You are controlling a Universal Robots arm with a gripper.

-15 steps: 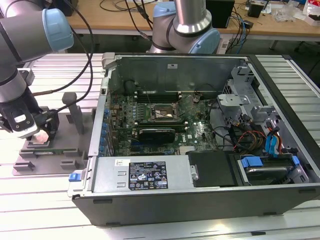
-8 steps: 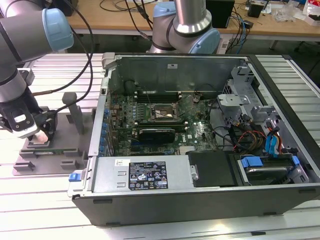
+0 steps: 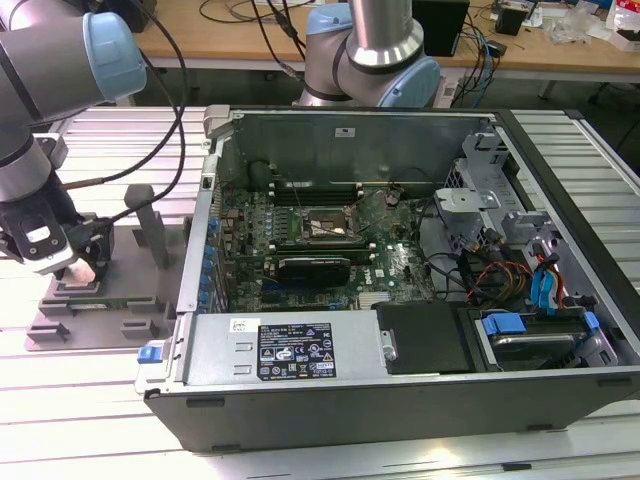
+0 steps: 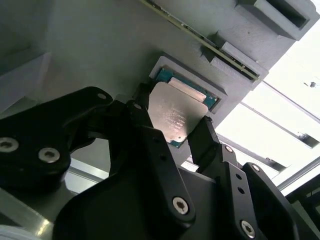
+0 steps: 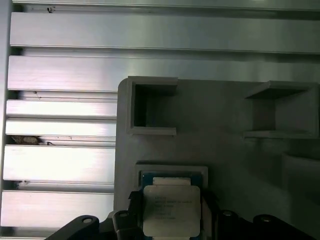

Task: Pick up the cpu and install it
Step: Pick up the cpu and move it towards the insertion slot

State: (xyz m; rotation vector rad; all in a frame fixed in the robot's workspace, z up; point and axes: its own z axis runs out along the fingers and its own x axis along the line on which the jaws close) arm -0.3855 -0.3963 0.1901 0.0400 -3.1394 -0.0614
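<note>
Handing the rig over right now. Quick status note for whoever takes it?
Tool: down at the grey tray, right over the cpu; whether it grips cannot be told.
cpu: lying in its tray recess, to the exterior view's left of the open computer case.
Done: tool placed at the cpu.
Left: cpu not yet lifted out, nor installed in the motherboard socket.

The arm (image 3: 45, 50) comes in from the upper left of the exterior view, a grey link with a pale blue joint cap (image 3: 108, 55) bending down to the wrist (image 3: 28, 190). The black gripper (image 3: 80, 265) (image 4: 172, 120) (image 5: 170, 207) points downward at mid-left.
</note>
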